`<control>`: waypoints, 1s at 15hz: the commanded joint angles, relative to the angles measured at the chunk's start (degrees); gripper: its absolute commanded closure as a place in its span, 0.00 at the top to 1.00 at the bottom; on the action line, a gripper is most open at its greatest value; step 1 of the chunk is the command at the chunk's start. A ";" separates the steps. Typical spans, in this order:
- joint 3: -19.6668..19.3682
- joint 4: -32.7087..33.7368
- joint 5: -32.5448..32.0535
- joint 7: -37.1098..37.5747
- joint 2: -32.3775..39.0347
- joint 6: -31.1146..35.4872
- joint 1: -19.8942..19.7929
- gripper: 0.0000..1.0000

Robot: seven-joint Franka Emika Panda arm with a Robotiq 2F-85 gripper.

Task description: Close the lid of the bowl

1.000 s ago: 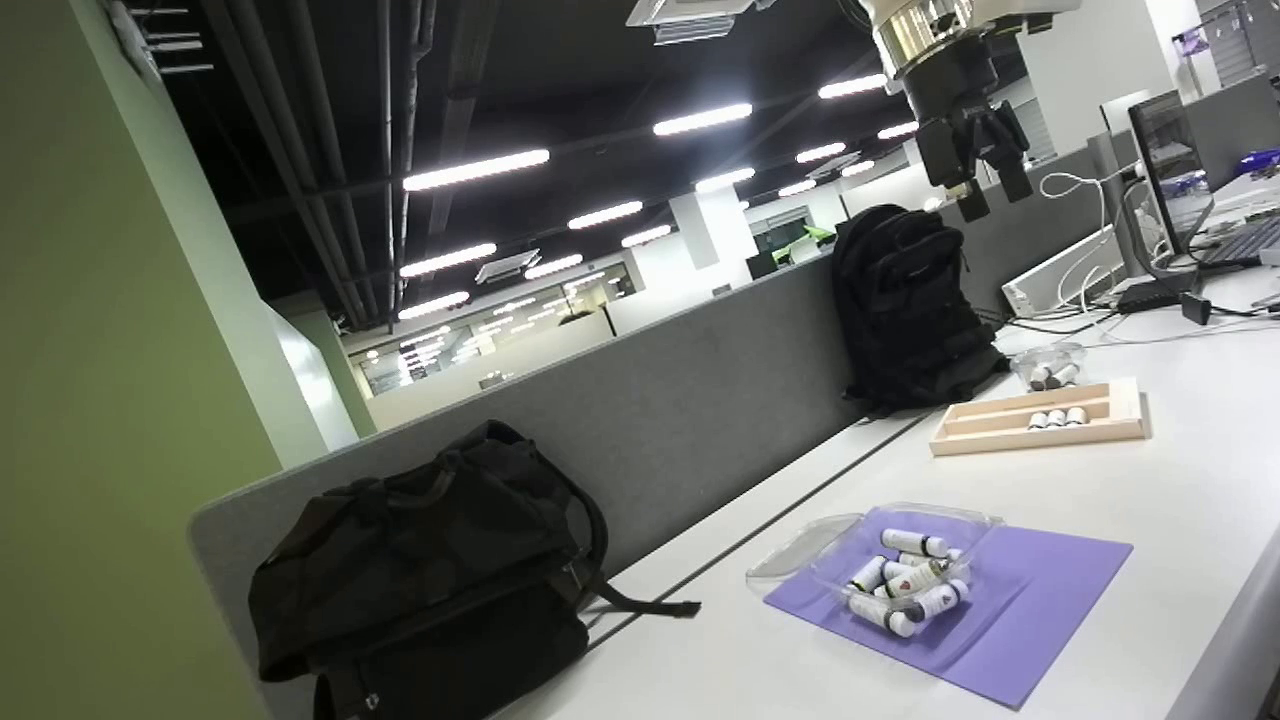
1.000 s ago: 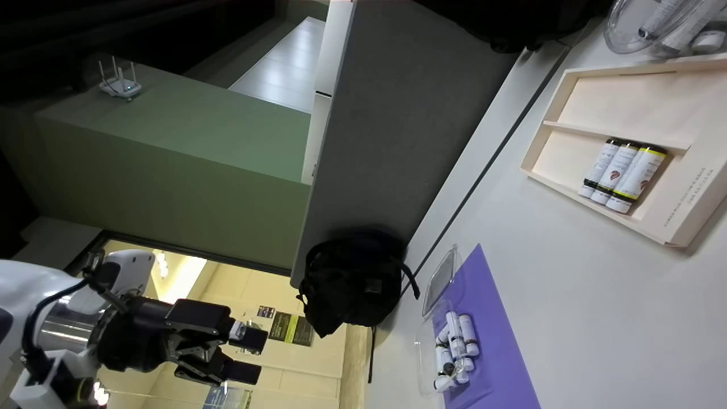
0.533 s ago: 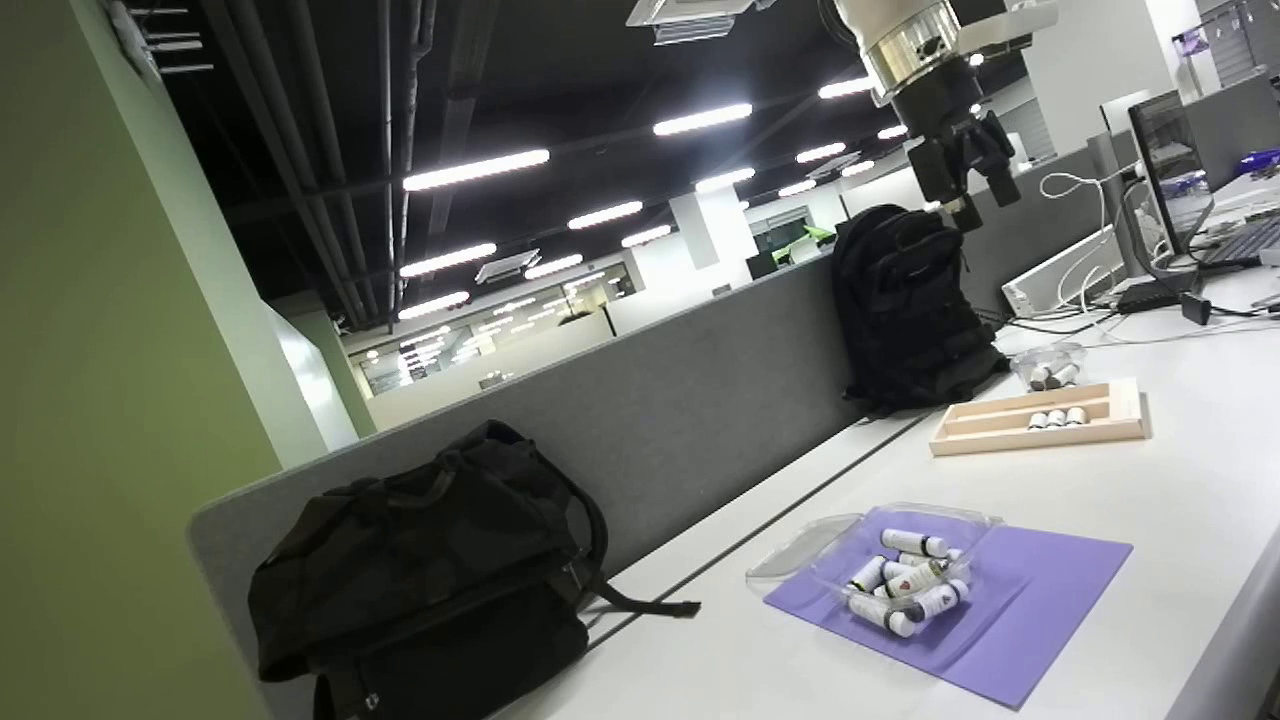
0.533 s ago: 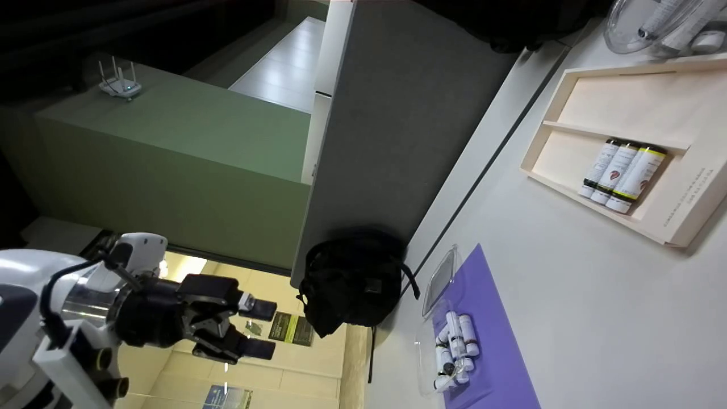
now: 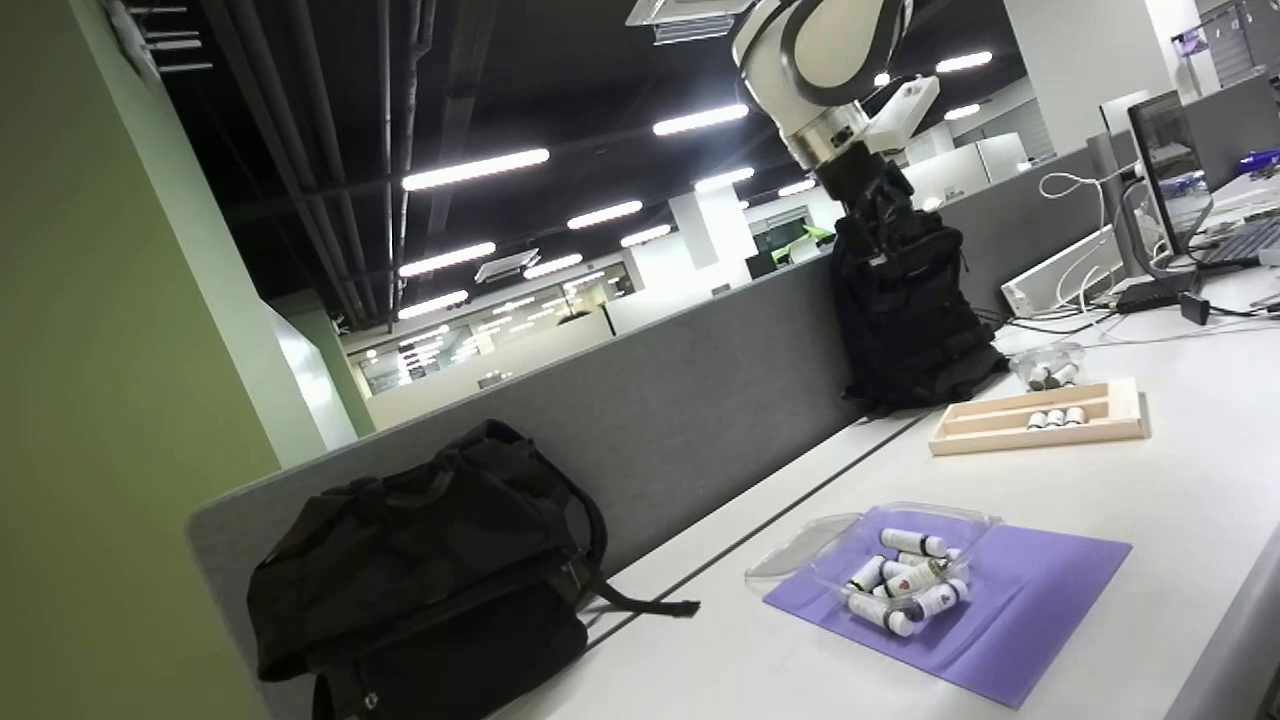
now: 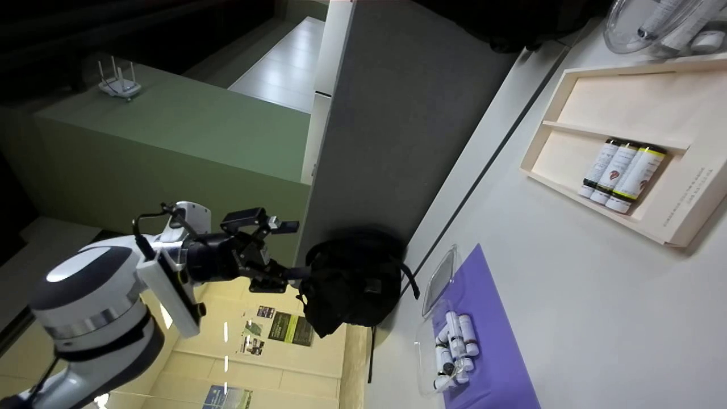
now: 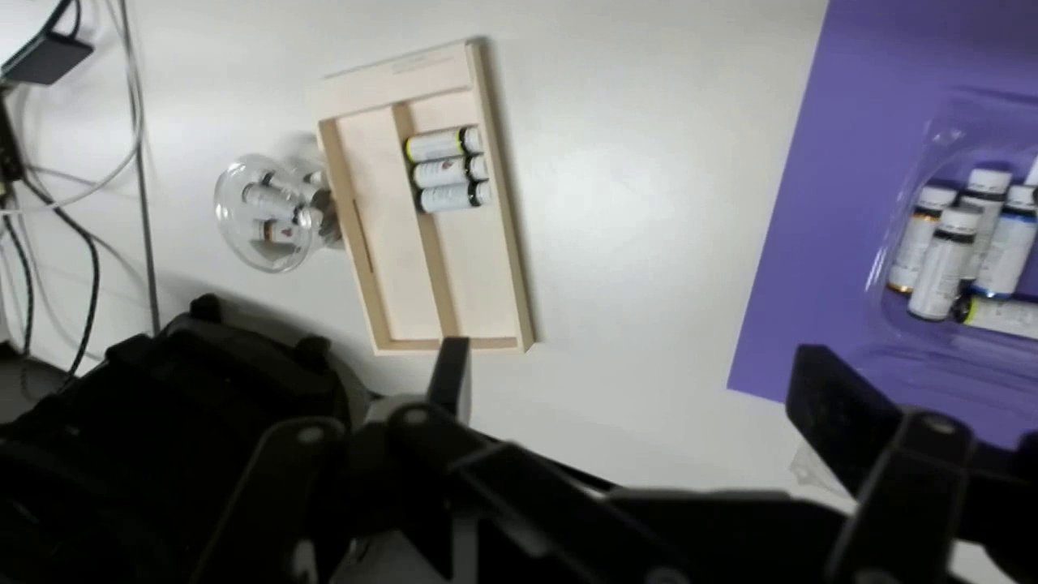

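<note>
The bowl is a clear plastic container on a purple mat, with several small white bottles inside. It also shows in an exterior view and at the right edge of the wrist view. Its thin clear lid lies folded out flat beside it, in an exterior view too. In the wrist view only a corner of the lid shows by the right finger. My gripper is open and empty, high above the desk, away from bowl and lid. It shows in both exterior views.
A wooden tray holds three bottles. A second clear container with bottles stands beside it. A black backpack stands against the grey partition, another backpack farther along. Cables lie beyond the tray.
My gripper has moved left and down in an exterior view and turned, passing in front of the backpack. It stays open. The bowl, lid and bottles have not moved.
</note>
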 commanded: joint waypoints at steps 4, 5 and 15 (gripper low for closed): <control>0.75 22.16 -13.59 8.66 22.34 -4.66 6.08 1.00; 0.33 25.31 -12.78 8.38 25.18 -6.12 7.37 1.00; -1.73 21.83 -11.17 6.27 23.31 -3.87 8.96 1.00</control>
